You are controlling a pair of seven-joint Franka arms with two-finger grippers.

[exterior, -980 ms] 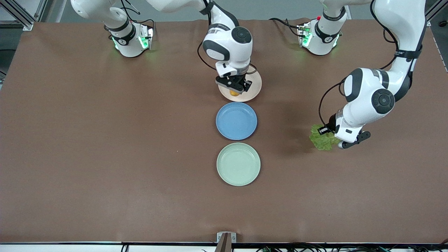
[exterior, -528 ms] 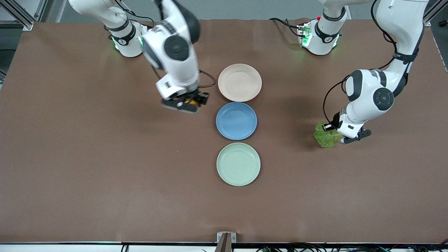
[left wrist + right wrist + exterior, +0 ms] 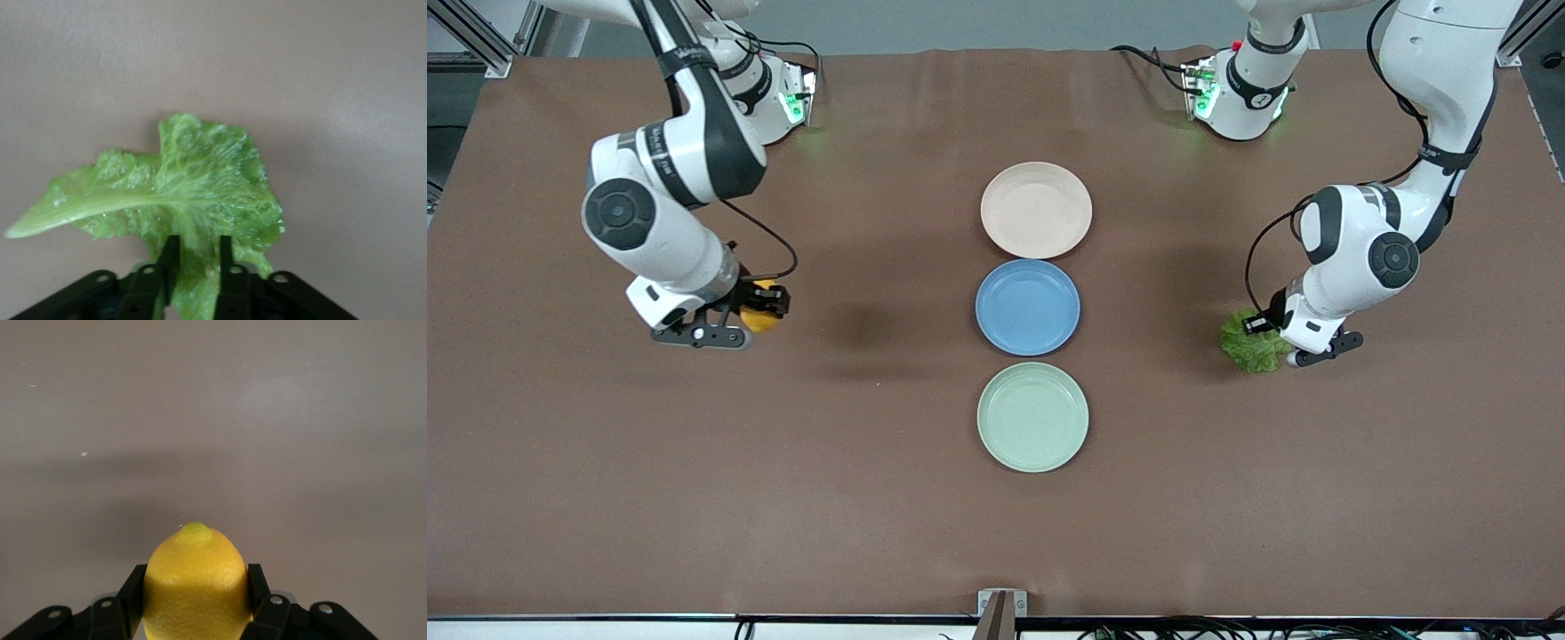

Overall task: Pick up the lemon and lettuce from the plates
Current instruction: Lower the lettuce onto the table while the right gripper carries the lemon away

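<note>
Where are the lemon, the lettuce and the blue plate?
lemon [image 3: 194, 587]: right wrist view, middle of its yellow skin.
lettuce [image 3: 200, 187]: left wrist view, middle of the leaf.
blue plate [image 3: 1028, 308]: front view, its bare centre.

— What do your arms look like from where you sit?

— On my screen both are glossy white with rounded shells, dark grey round caps on the joints and black bands between segments. My right arm [image 3: 663, 200] carries small lettering on its black band. Thin black cables loop beside each wrist.

— And the bases?

— White, with green lights glowing; a red dot shows at the left arm's base [image 3: 1240, 89]. The fingers [image 3: 230, 283] are matte black, with small screws.
</note>
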